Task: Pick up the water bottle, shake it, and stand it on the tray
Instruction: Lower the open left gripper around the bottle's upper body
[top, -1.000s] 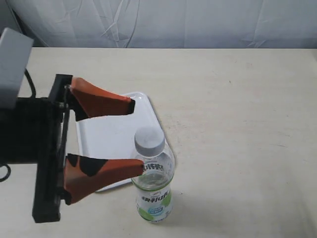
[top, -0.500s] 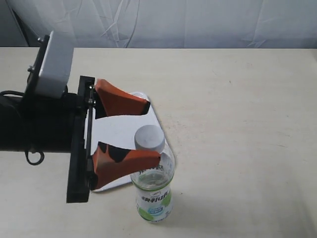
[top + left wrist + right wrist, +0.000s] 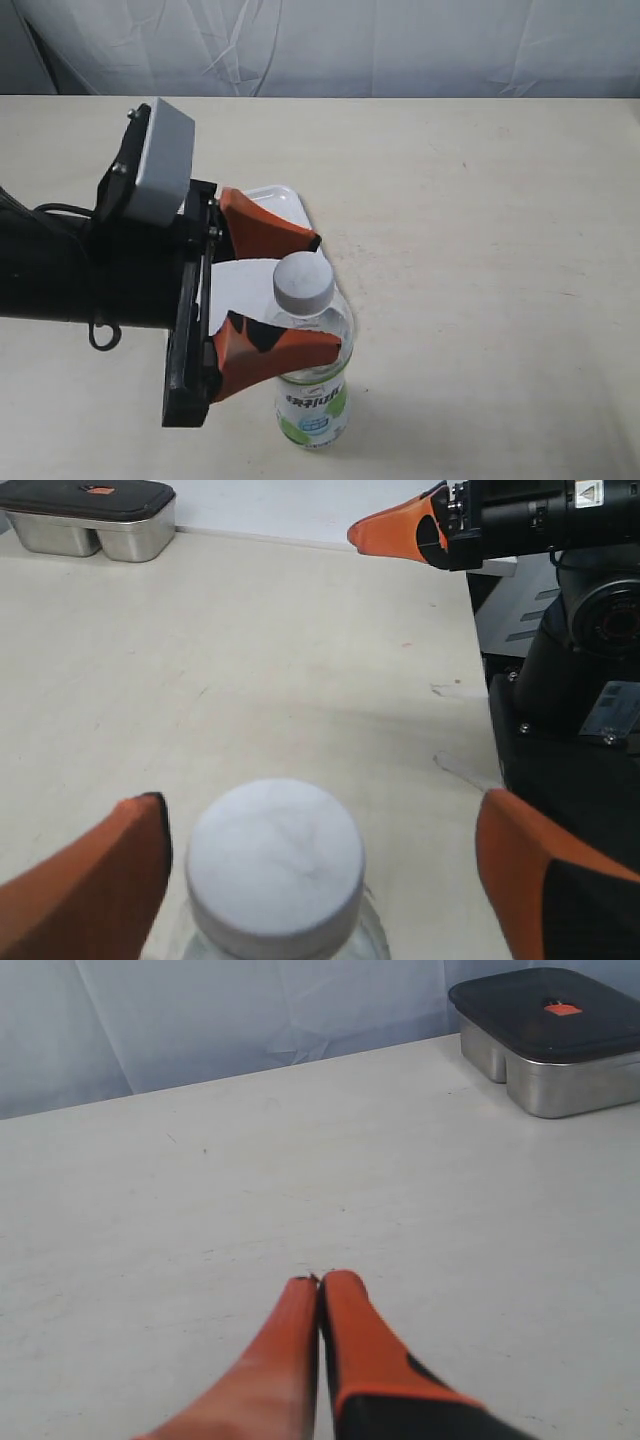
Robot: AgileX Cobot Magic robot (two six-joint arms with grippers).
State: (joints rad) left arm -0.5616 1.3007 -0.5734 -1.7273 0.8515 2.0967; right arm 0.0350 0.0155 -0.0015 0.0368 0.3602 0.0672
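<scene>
- Currently the water bottle (image 3: 313, 402) stands upright on the tabletop (image 3: 480, 250), just beside the tray (image 3: 240, 278) and not on it.
- Its white cap is screwed on, and the white-and-green label wraps the lower body.
- In the left wrist view the water bottle (image 3: 275, 865) sits between the two orange fingers, with the cap nearer one finger than the other.
- Around the bottle's upper part is the left gripper (image 3: 328, 295), reaching in from the left of the exterior view with its jaws wide apart.
- One orange finger passes behind the cap over the tray; the other crosses in front of the bottle's shoulder.
- From the wrist view the left gripper (image 3: 320, 820) shows a gap on each side of the cap, so nothing is clamped.
- Much of the tray lies hidden under the arm; its far rounded corner and a white patch between the fingers show.
- Well apart from the bottle, the right gripper (image 3: 316, 1282) hangs over bare tabletop with its jaws pressed together, holding nothing.
- A steel container with a dark lid (image 3: 550, 1040) sits near the tabletop's far edge.
- White cloth (image 3: 350, 45) hangs behind the tabletop.
</scene>
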